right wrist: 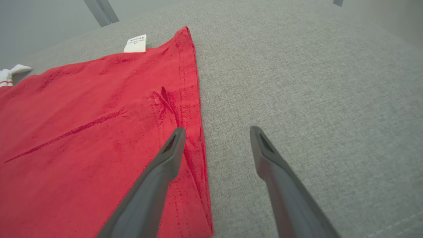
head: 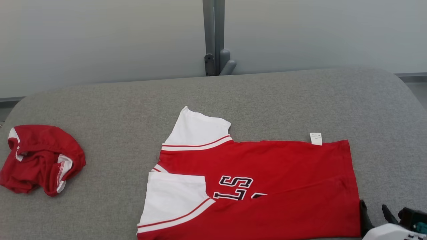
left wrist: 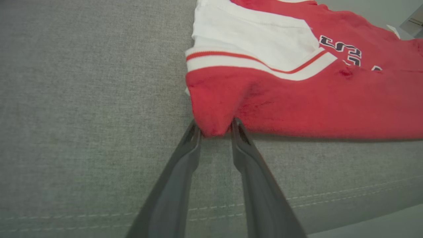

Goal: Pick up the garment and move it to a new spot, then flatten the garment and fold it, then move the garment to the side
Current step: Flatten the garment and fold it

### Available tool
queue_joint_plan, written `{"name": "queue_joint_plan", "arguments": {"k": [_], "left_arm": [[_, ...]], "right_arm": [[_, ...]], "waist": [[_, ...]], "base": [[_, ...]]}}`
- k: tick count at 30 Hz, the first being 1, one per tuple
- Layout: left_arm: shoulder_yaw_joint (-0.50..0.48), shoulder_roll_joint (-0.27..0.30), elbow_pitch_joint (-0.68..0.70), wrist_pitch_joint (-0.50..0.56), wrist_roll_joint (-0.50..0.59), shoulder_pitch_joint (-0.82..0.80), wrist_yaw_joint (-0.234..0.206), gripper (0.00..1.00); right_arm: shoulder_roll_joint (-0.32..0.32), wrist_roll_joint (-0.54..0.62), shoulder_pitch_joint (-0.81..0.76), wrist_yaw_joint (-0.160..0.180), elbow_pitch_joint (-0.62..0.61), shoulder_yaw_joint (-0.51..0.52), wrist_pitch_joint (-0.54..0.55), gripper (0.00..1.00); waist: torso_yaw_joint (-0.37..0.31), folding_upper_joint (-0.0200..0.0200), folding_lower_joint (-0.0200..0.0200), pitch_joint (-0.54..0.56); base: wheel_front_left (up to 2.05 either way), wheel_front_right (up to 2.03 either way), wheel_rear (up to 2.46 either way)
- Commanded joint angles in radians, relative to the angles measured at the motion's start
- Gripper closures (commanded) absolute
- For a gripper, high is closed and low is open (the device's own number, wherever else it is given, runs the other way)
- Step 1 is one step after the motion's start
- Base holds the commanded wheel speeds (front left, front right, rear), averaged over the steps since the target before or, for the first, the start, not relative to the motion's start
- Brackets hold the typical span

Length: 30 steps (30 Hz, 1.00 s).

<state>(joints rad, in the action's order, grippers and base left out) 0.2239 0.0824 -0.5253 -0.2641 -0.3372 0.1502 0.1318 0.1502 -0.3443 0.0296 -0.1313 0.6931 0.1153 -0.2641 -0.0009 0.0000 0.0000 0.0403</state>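
Seems mid-fold, with the red-and-white jersey (head: 260, 173) halved on the grey bench (head: 116, 106), left gripper (left wrist: 214, 127) parted around its corner (left wrist: 211, 110), right gripper (right wrist: 218, 132) wide open astride the hem (right wrist: 193, 99); calls next for fresh grips and another fold

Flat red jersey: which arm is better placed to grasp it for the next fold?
Probably the left. The left gripper has a bunched corner of the red jersey between its fingertips. The right gripper stands wide open above the jersey's side edge, gripping nothing.
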Motion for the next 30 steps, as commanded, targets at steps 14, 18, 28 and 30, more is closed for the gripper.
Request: {"name": "queue_joint_plan", "arguments": {"k": [14,18,28,30], "left_arm": [[-0.034,0.05,0.083,0.0,0.084,-0.357,-0.002,0.0],[0.039,0.052,0.038,0.0,0.07,-0.484,-0.002,0.0],[0.164,0.084,-0.063,0.0,0.031,-0.683,-0.002,0.0],[0.183,0.093,-0.088,0.0,0.017,-0.734,-0.002,0.0]], "right_arm": [[0.01,0.141,0.332,0.001,-0.028,0.029,0.0,0.0],[0.023,0.172,0.424,0.001,0.056,0.044,0.0,0.0],[0.039,0.195,0.541,0.001,0.184,0.061,0.0,1.0],[0.039,0.19,0.555,0.001,0.178,0.057,0.0,1.0]], "waist": [[0.028,0.0,0.0,-0.23],[0.033,0.0,0.0,-0.281],[0.034,0.0,0.0,-0.376],[0.031,0.0,0.0,-0.396]], "base": [[0.0,0.0,0.0],[0.0,0.0,0.0],[0.0,0.0,0.0],[0.0,0.0,0.0]]}}
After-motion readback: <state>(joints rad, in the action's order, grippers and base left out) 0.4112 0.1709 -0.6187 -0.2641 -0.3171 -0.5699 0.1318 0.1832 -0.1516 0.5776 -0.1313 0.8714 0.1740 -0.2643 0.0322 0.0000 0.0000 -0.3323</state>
